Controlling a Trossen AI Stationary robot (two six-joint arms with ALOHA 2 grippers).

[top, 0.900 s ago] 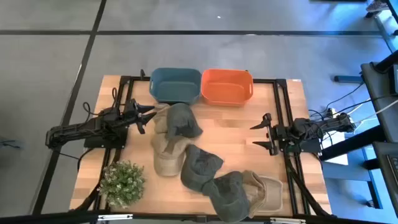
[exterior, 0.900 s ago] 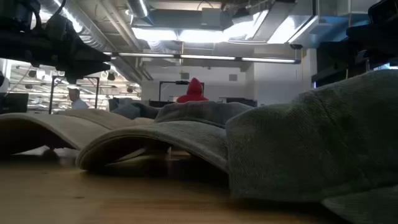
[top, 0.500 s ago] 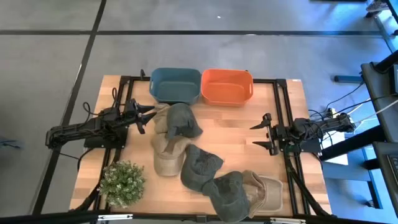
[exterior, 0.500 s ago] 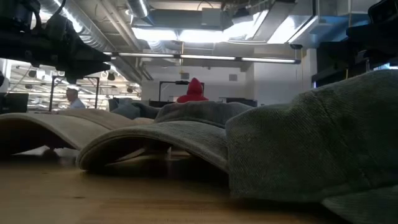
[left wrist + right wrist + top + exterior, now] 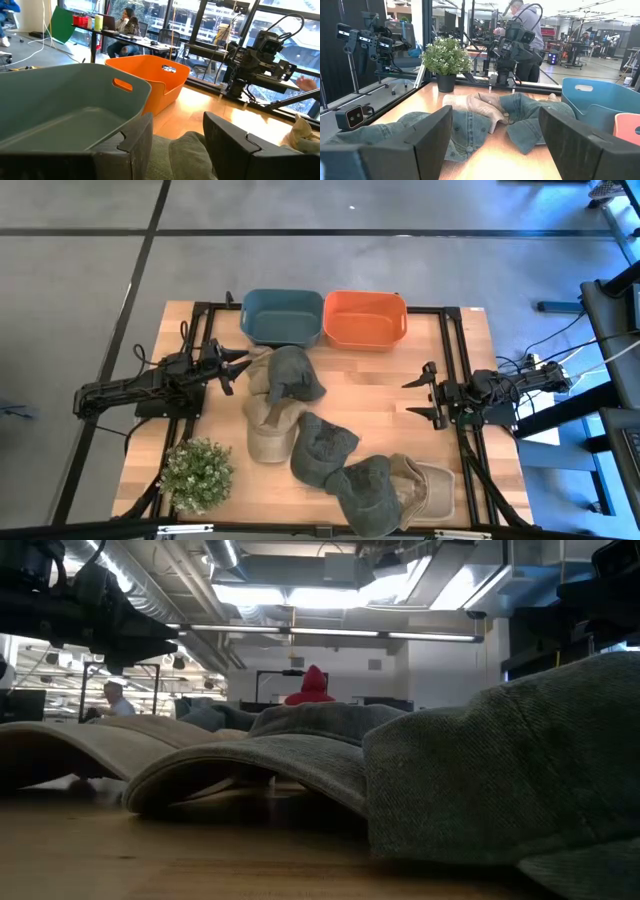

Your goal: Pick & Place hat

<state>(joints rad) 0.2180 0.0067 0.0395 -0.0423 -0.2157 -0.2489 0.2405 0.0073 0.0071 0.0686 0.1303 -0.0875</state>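
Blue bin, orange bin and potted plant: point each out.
blue bin (image 5: 281, 316), high view, bare floor inside.
orange bin (image 5: 364, 318), high view, bare floor inside.
potted plant (image 5: 196, 473), high view, middle of foliage.

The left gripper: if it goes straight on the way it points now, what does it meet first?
Unclear, and so is whether it would meet or pass over the grey-green cap, which lies lower, beyond the part-open left gripper; in the wrist view its cloth shows between the fingers.
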